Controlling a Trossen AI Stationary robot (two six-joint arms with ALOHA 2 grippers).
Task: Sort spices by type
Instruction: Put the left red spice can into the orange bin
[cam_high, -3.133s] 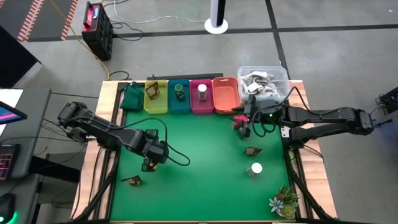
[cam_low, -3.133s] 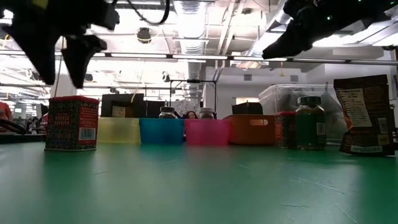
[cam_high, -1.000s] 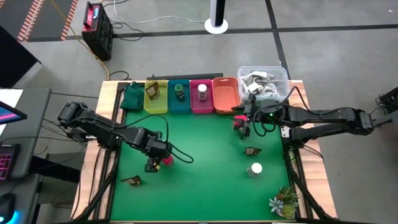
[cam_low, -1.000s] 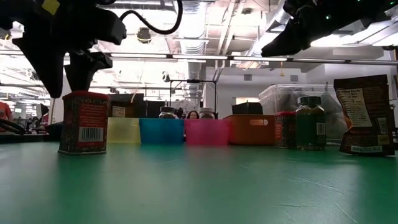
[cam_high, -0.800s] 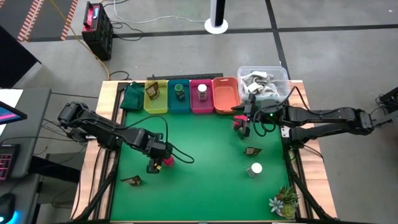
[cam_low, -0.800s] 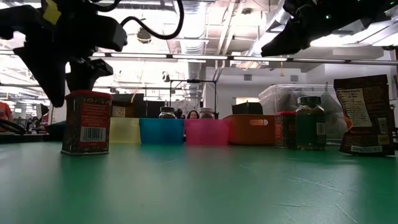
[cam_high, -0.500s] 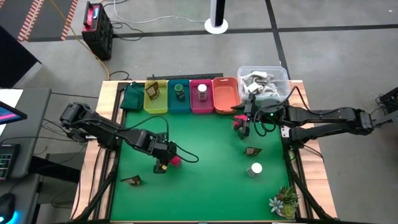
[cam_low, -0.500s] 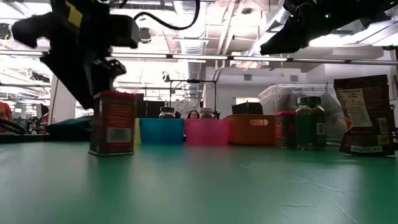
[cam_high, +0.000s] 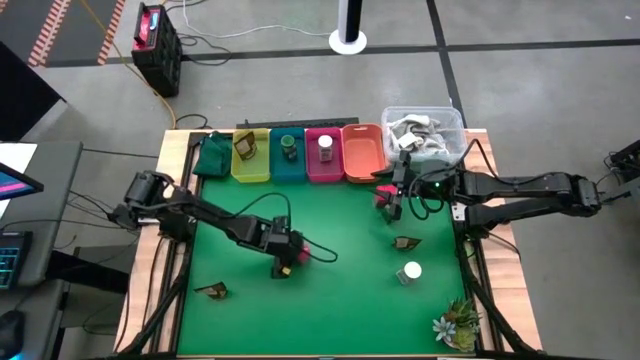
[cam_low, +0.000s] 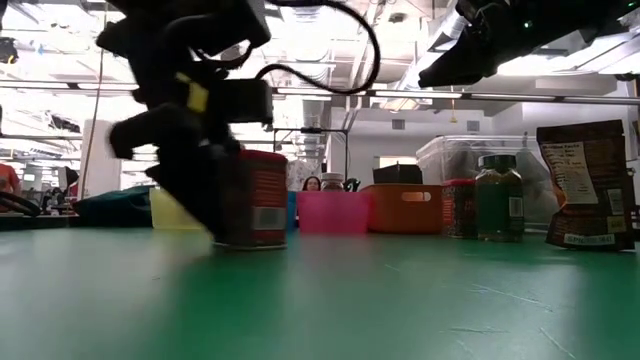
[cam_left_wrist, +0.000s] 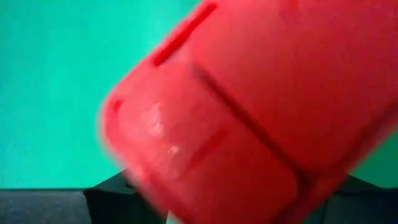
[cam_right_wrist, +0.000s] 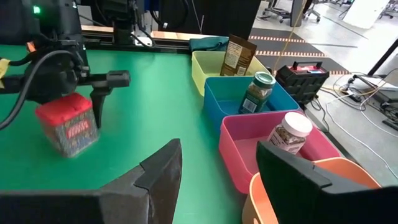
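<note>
My left gripper (cam_high: 290, 258) is near the middle of the green mat, shut on a red-pink spice block (cam_high: 301, 255). The block's red lid fills the left wrist view (cam_left_wrist: 217, 124). In the low view the block (cam_low: 258, 198) stands upright beside the dark fingers. My right gripper (cam_right_wrist: 217, 186) is open and hovers by a second red block (cam_high: 381, 194) in front of the orange bin (cam_high: 363, 152). A brown packet (cam_high: 405, 242) and a white-capped jar (cam_high: 410, 271) sit on the mat's right part. Another brown packet (cam_high: 212, 291) lies near the left corner. My left gripper pinches the red-pink block by its sides with the fingers reaching down to near its base, coming from above at a slant. One finger (cam_right_wrist: 98, 107) shows on the block's side (cam_right_wrist: 87, 124); the other is hidden behind the block. The block is upright, its base (cam_low: 250, 243) at mat level; whether it clears the mat I cannot tell.
Along the far edge stand a yellow bin (cam_high: 250, 156) with a brown packet, a blue bin (cam_high: 288, 158) with a green jar, a pink bin (cam_high: 324, 158) with a white-capped jar, and a clear tub (cam_high: 424, 134). A dark cloth (cam_high: 210, 155) lies at far left, a plant (cam_high: 458, 325) at the near right corner.
My left gripper has travelled toward the table's right edge, from the left part of the mat to near its middle. The red-pink block has gone along with it, staying upright at mat level. The right arm has kept still.
</note>
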